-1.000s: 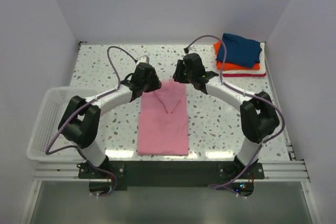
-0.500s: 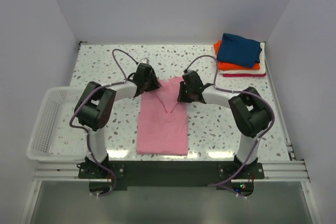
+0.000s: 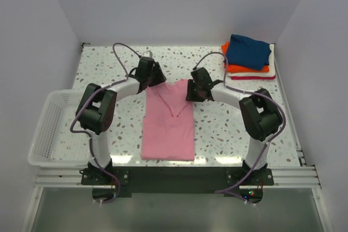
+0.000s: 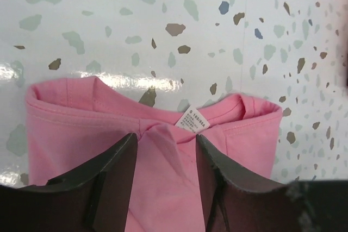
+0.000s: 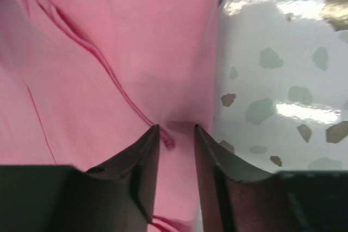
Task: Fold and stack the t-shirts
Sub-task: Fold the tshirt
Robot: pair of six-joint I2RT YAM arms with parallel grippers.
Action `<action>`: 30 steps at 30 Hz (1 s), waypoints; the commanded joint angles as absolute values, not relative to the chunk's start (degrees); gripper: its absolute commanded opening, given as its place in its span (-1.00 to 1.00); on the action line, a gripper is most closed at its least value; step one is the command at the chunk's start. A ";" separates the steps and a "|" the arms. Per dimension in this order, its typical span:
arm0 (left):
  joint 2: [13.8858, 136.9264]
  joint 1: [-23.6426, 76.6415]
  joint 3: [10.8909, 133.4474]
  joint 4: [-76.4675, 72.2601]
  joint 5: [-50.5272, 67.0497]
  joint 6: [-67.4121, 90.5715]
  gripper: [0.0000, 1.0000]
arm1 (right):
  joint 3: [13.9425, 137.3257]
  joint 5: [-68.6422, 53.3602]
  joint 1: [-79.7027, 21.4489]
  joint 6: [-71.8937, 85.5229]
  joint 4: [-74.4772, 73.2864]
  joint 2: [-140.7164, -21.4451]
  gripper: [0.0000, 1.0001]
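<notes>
From above, the left arm (image 3: 145,74) and right arm (image 3: 202,86) cover the far corners of the pink t-shirt (image 3: 169,129) and both sets of jaws. On its collar label (image 4: 192,121) the print is too small to read. The right wrist view of it is blurred, cut off top and left. Far right of it, the white t-shirt (image 3: 267,72) and red t-shirt (image 3: 254,77) show only thin edges under the orange t-shirt (image 3: 235,68).

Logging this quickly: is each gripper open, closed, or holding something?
Left gripper: jaws apart astride a fold of the pink shirt; grip cannot be told.
Right gripper: jaws narrowly apart at the shirt's edge; cannot be told.
</notes>
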State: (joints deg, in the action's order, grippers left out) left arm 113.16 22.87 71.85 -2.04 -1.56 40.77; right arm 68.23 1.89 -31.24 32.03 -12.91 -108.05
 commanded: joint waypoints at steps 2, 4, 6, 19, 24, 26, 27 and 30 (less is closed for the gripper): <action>102.76 21.01 72.70 -1.85 1.13 37.97 0.14 | 71.02 2.29 -28.39 29.54 -17.75 -100.04 -0.04; 96.29 21.01 70.67 2.78 0.62 38.40 0.17 | 70.49 2.11 -28.30 29.27 -21.33 -95.48 0.06; 91.17 21.01 64.71 6.39 0.09 40.68 0.17 | 66.46 0.09 -28.30 29.88 -22.67 -91.95 0.09; 53.44 23.90 29.90 26.44 3.87 49.83 0.09 | 30.42 -19.07 -34.00 47.10 -19.51 -64.78 0.10; 51.42 26.63 29.18 36.02 2.28 50.36 0.10 | 26.90 -19.33 -35.59 51.41 -21.01 -60.03 0.09; 50.54 28.47 29.36 38.65 2.64 52.37 0.11 | 25.58 -20.04 -36.73 53.34 -20.66 -59.42 0.09; 49.41 29.17 28.83 39.28 2.90 53.34 0.11 | 25.32 -19.87 -37.35 54.05 -20.22 -59.50 0.09; 48.16 32.25 27.52 41.30 3.69 57.21 0.12 | 24.61 -19.78 -40.07 56.07 -18.82 -60.72 0.09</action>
